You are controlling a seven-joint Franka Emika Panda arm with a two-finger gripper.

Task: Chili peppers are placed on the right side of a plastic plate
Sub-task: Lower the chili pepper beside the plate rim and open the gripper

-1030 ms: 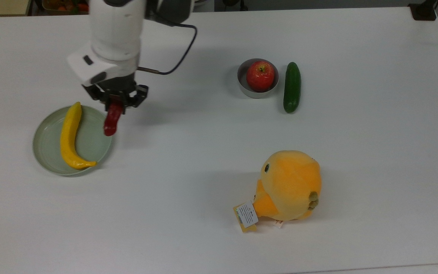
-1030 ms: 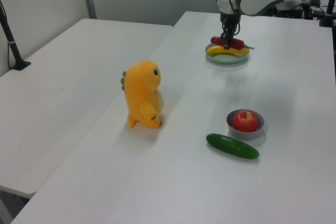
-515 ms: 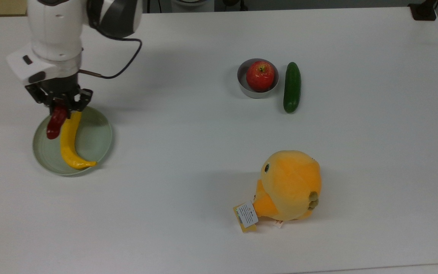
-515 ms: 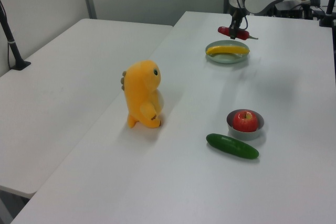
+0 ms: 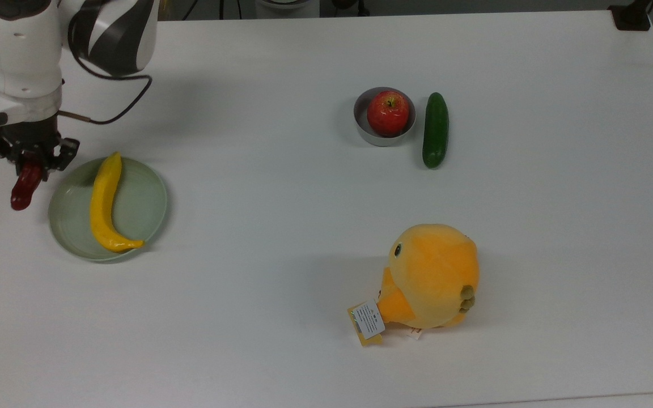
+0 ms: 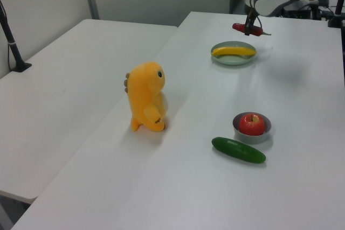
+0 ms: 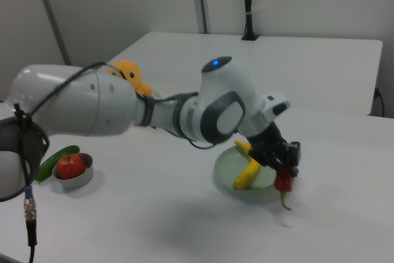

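The dark red chili pepper hangs from my gripper, which is shut around its middle. In the top view it is just off the left rim of the pale green plastic plate, above the white table. The left view shows the chili pepper held in the air beyond the plate, under the gripper. In the right view the gripper holds the chili pepper to the right of the plate, its green stem pointing down.
A yellow banana lies in the plate. A red apple sits in a small grey bowl beside a dark green cucumber. An orange plush toy stands near the top view's bottom right. The arm's black cable trails behind the wrist.
My gripper carried the chili pepper leftward in the top view, from the plate's right rim across the banana to just past the plate's left rim. Everything else stayed put.
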